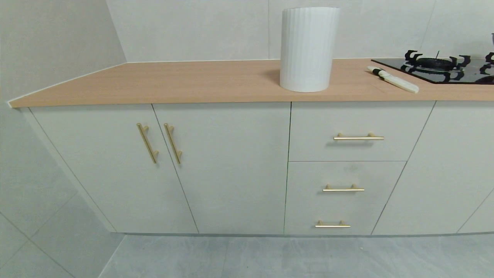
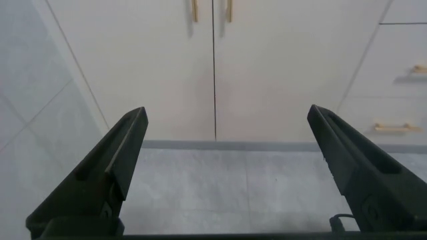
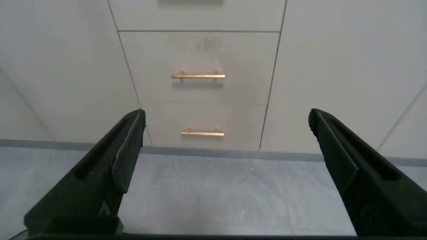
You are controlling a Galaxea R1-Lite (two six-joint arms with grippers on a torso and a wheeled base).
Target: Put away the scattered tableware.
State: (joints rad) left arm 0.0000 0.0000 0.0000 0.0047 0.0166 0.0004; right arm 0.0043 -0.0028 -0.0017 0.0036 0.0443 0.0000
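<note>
The left pincer (image 2: 225, 115) hangs low with its two dark fingers spread wide and nothing between them, over the grey tiled floor (image 2: 233, 190) and facing the pair of cabinet doors (image 2: 153, 67). The right pincer (image 3: 225, 115) is likewise wide apart and empty, low before the stack of drawers (image 3: 200, 63) with gold bar handles. Above the closed doors and drawers runs the wooden surface (image 1: 185, 83). On it a tall white ribbed cylinder (image 1: 307, 50) stands upright near the front edge. To its right, apart from it, a pale knife (image 1: 393, 79) with a dark band near one end lies flat on the surface, just beside the near corner of the black hob (image 1: 444, 75), which sits back against the tiled wall
</note>
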